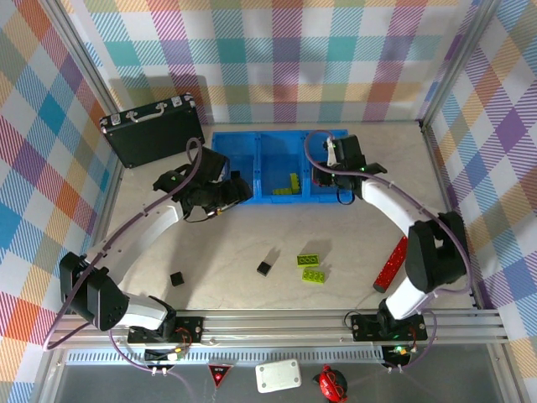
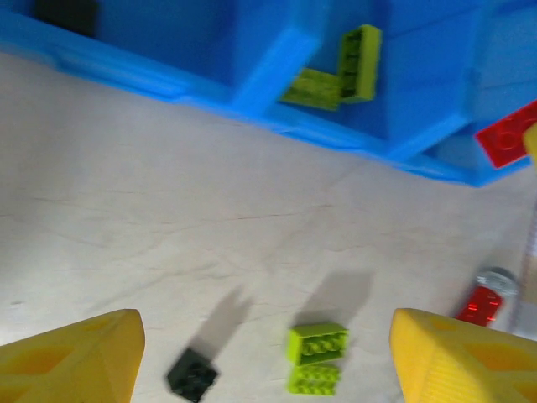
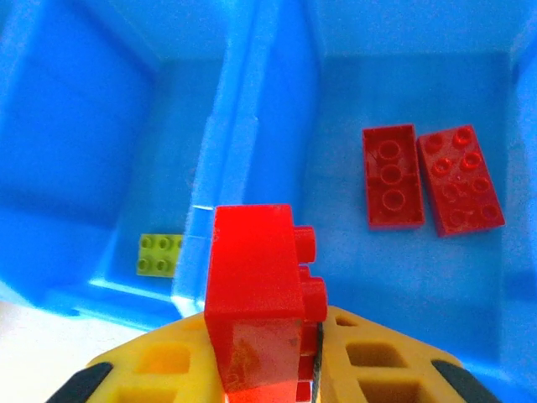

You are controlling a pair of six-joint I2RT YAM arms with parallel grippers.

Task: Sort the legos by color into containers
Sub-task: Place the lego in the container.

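Observation:
My right gripper [image 3: 315, 369] is shut on a red brick [image 3: 256, 285] and hangs over the blue bin's [image 1: 256, 164] right compartment, where two red bricks [image 3: 390, 176] lie. Lime-green plates [image 1: 289, 185] rest in the middle compartment. My left gripper [image 2: 264, 336] stands open and empty above the table just in front of the bin [image 2: 126, 71]. On the table lie two lime-green bricks [image 1: 312, 267], side by side, and a black cube [image 1: 264, 269] to their left. Another black cube [image 1: 177, 278] sits further left. A long red bar [image 1: 391, 264] lies near the right arm.
A black metal-edged briefcase [image 1: 155, 130] stands at the back left, close to the bin. Plaid walls enclose the table on three sides. A metal rail [image 1: 285, 323] carrying both arm bases runs along the near edge.

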